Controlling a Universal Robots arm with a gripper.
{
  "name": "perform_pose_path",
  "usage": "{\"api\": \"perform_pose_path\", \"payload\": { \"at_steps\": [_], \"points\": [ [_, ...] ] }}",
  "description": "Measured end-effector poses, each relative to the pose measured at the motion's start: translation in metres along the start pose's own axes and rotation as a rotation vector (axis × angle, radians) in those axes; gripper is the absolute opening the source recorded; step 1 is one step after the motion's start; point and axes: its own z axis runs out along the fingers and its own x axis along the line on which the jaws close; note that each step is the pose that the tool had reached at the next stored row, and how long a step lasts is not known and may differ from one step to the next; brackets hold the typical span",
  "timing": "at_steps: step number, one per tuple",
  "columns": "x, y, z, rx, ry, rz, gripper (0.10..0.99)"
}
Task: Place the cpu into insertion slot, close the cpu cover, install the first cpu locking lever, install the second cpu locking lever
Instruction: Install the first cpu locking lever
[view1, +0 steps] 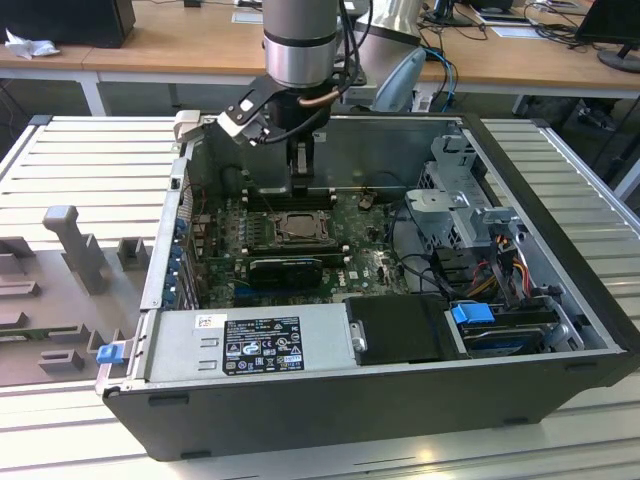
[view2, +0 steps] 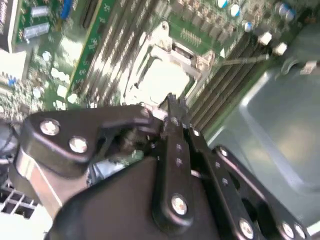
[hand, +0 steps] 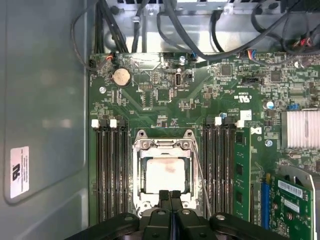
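- The open computer case (view1: 400, 400) lies on its side on your slatted table (view1: 90, 150), and your arm reaches down into it from above
- The green motherboard (hand: 200, 105) spreads out beneath the tool on the floor of the case
- Your tool (hand: 170, 196) hangs low over the board with its two black fingers pressed together, tip against tip, and nothing pinched between them
- Banks of long black memory slots (hand: 107, 170) run on both sides of the tool
- The insertion slot (hand: 138, 197) sits right under the tool, between those banks
- The cpu cover (hand: 162, 146) lies flat over the slot, its square window framing the chip
- The cpu (hand: 166, 172) is seated in the slot, its pale metal top showing through the window, just ahead of the fingertips
- You can see a thin wire lever (hand: 201, 180) slanting along the slot's edge, close beside the tool
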Motion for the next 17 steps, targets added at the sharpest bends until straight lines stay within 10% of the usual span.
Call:
{"api": "perform_pose_path", "payload": {
  "at_steps": [4,17],
  "points": [
    [-0.0001,-0.0001,0.0013,0.004,0.0032,-0.148,0.106],
    [0.0001,0.0002,0.002,0.013,0.0094,-0.311,0.106]
  ]
}}
